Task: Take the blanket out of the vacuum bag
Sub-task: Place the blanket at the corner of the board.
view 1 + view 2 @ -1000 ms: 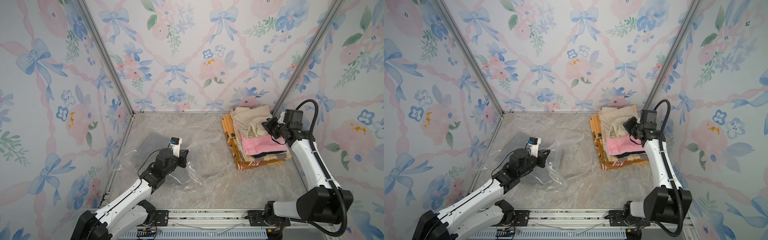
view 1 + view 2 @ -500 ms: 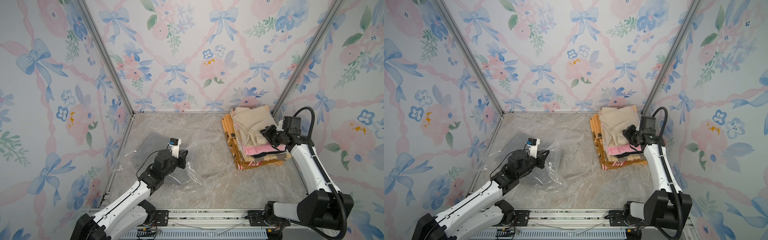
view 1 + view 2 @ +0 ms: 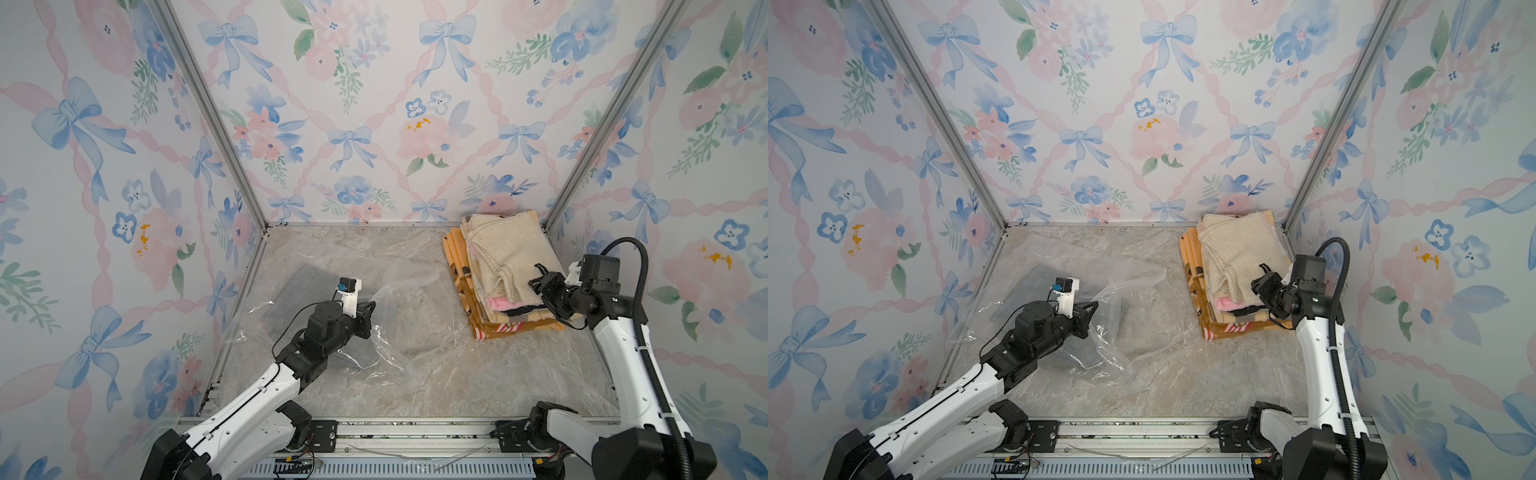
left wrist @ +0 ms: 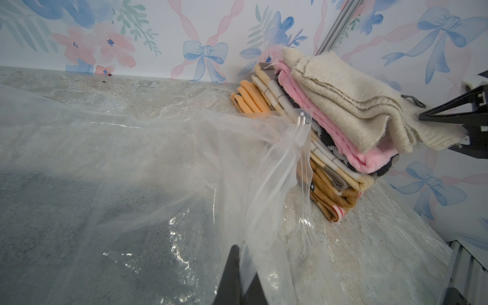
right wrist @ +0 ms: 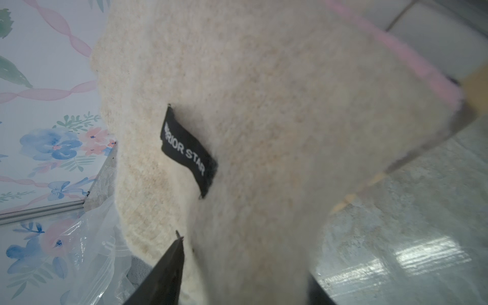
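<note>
The clear, crinkly vacuum bag (image 3: 399, 282) (image 3: 1125, 270) (image 4: 158, 148) lies on the left half of the floor, with a grey blanket (image 3: 299, 286) (image 3: 1025, 282) showing through it. My left gripper (image 3: 370, 307) (image 3: 1094, 306) (image 4: 244, 261) is shut on a fold of the bag's plastic near its open edge. A cream blanket (image 3: 503, 249) (image 3: 1237, 245) (image 5: 264, 105) lies on top of a stack at the back right. My right gripper (image 3: 536, 275) (image 3: 1259, 275) (image 5: 245, 264) is open, its jaws apart on either side of that blanket's near edge.
Under the cream blanket are pink (image 3: 503, 302), dark-patterned and orange (image 3: 457, 266) folded blankets, close to the back right corner post (image 3: 552, 216). Floral walls close in three sides. A metal rail (image 3: 395, 432) runs along the front edge.
My right gripper came down and toward the front with the cream blanket, which now lies flat on the stack, and its jaws have opened. The left arm has barely moved.
</note>
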You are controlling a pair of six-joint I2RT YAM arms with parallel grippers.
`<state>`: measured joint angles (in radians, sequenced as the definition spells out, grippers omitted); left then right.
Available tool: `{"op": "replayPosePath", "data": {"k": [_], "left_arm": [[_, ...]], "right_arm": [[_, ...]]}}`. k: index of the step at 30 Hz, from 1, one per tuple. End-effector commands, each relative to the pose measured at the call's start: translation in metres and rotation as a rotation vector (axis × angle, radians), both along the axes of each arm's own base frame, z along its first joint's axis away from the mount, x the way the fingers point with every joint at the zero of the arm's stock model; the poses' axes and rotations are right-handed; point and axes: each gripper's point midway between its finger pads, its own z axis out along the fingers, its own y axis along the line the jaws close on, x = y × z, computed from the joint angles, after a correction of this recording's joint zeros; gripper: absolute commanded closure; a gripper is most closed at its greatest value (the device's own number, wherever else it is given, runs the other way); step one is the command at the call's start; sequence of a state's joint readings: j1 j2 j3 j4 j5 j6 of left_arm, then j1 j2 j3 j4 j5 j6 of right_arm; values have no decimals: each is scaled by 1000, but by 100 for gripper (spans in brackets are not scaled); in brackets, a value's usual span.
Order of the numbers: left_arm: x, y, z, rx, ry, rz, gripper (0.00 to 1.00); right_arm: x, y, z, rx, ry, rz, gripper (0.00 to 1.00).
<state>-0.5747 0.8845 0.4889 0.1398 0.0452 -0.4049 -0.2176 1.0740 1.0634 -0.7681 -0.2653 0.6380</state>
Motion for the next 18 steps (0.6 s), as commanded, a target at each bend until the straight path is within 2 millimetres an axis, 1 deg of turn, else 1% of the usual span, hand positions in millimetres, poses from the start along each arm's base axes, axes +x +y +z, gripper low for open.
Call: {"op": "replayPosePath", "data": {"k": [1,2,4,7,9,11,14,16,18], "left_arm": [[2,-1,2,12,-17,-12,100],[2,-2,1,15,-16,-14,100],[3,-1,2,16,-17,-15,100],[4,-4,3,13,-15,-27,100],[5,-6,4,10,-14,-31,100],[6,-8,5,4,-12,-38,100],[7,-11,10,-17,-14,-50,100],[7,-12,13,-26,-19,-54,100],[7,-12,13,-25,-19,-53,100]], "right_arm": [[-28,0,-5,-33,66,30,42],[-32,0,-2,-42,65,31,42],[-37,0,12,-62,41,34,41],[-33,6,43,-129,-36,82,41],[-28,13,59,-202,-53,139,41],[-21,24,72,-286,-66,211,41],[-4,44,92,-445,-105,319,39],[15,57,100,-547,-118,381,34],[36,67,102,-629,-118,429,32]]}}
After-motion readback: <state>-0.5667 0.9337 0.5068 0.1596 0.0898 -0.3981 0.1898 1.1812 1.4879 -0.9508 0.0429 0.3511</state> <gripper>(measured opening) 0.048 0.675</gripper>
